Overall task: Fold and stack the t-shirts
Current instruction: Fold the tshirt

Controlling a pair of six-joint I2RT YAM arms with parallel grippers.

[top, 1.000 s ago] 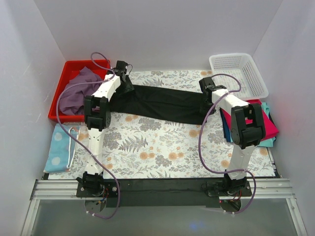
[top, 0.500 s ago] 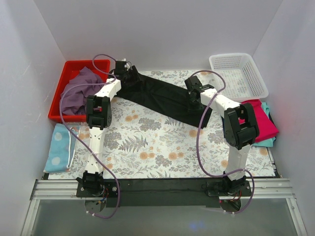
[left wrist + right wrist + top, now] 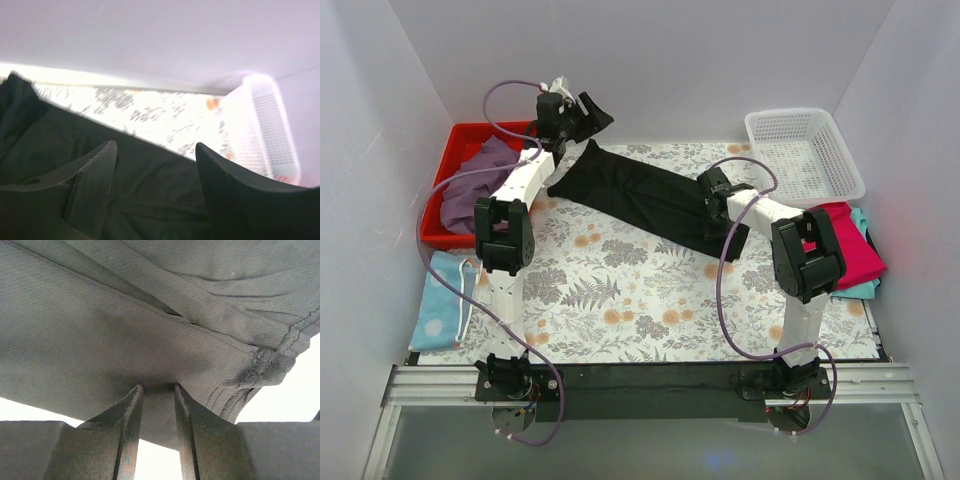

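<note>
The large black t-shirt (image 3: 645,195) lies as a long diagonal band across the flowered mat. My left gripper (image 3: 592,114) hangs open above its far left end, near the back wall. In the left wrist view, black cloth (image 3: 150,190) lies below the spread left gripper (image 3: 155,145), and nothing sits between the fingers. My right gripper (image 3: 717,196) is partly open, low on the shirt's right part. In the right wrist view, my right gripper (image 3: 157,387) is down on the black cloth (image 3: 125,330). A dusty purple t-shirt (image 3: 470,192) fills the red bin (image 3: 470,131). A magenta-pink t-shirt (image 3: 852,250) lies folded on teal (image 3: 866,290) and dark blue (image 3: 781,262) ones at the right.
A white basket (image 3: 805,150) stands at the back right, also seen as the basket (image 3: 272,130) in the left wrist view. A light blue dotted cloth (image 3: 440,300) lies on the mat at the left. Walls close in at the back and both sides.
My left gripper has let go of the black t-shirt's left end and risen toward the back wall. My right gripper shifted left with the cloth, and the shirt now lies slanted.
</note>
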